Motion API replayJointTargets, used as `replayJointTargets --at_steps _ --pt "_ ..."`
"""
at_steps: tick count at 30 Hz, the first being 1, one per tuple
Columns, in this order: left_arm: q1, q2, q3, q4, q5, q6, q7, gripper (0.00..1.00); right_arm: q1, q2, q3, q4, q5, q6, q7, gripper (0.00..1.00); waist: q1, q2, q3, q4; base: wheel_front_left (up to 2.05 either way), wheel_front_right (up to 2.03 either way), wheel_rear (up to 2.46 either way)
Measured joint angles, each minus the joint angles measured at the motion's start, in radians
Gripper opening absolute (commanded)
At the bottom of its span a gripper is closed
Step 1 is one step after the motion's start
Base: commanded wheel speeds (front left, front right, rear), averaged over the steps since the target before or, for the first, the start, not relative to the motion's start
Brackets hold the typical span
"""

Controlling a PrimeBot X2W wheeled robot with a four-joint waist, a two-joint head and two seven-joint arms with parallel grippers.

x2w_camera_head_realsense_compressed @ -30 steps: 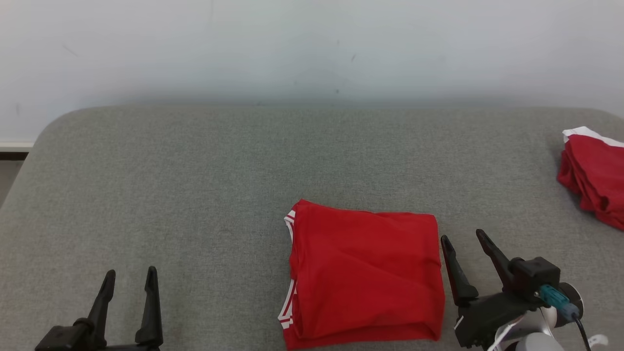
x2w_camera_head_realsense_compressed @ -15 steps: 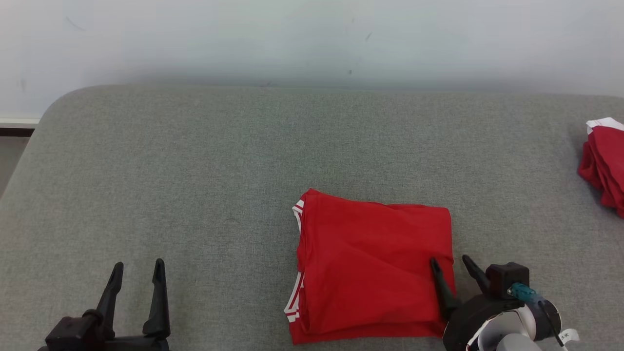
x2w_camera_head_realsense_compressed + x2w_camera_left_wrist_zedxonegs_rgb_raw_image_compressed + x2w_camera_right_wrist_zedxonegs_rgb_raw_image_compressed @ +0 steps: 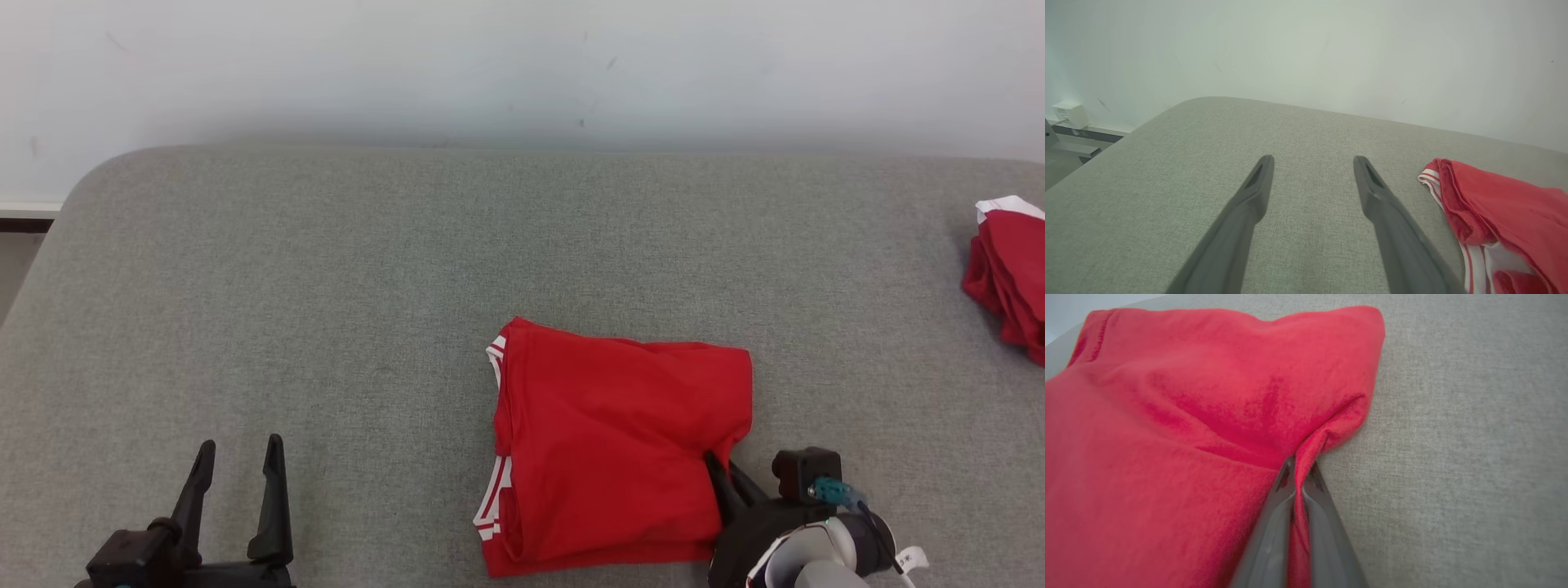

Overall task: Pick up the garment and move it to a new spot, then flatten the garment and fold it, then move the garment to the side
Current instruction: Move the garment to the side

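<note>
Folded red knit garment (image 3: 612,441), roughly rectangular with white-striped trim at its left, is laid front-centre on grey woven padded surface (image 3: 326,286). Its right edge is pinched into a ridge by right gripper (image 3: 1300,467), fingers clamped on the cloth; a second ago these were spread beside it. Left gripper (image 3: 239,469) is seen spread, empty.

Garment (image 3: 620,441) lies lower centre on the bench (image 3: 326,286), right gripper (image 3: 718,461) at its lower-right edge. Another pile (image 3: 1012,278) sits at the frame's right edge.

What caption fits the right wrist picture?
The right gripper pinches an edge of the red garment on the gray surface.
</note>
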Motion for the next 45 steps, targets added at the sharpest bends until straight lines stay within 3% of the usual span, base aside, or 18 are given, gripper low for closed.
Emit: replayJointTargets --at_steps 11,19,35,45 --pt "-0.019 0.000 -0.009 -0.007 0.000 0.001 -0.009 1.00 -0.165 -0.090 0.084 0.017 0.037 0.000 -0.026 0.00 0.0001 0.0001 0.035 -0.013 0.00 0.00 0.00" --pt "-0.091 -0.012 -0.030 -0.069 0.012 -0.009 -0.015 1.00 -0.336 -0.247 0.121 -0.077 0.057 0.000 -0.002 0.00 0.0002 0.0001 0.136 -0.037 0.00 0.00 0.00" --pt "-0.181 0.020 -0.012 -0.225 0.065 -0.035 -0.016 1.00 -0.527 -0.507 0.044 -0.383 0.073 0.000 0.129 0.00 0.0003 0.0002 0.381 -0.179 0.00 0.00 0.00" --pt "-0.182 0.056 -0.011 -0.284 0.073 -0.041 -0.016 1.00 -0.582 -0.668 -0.040 -0.445 0.137 0.000 0.239 0.00 0.0003 0.0003 0.501 -0.274 0.00 0.00 0.00"
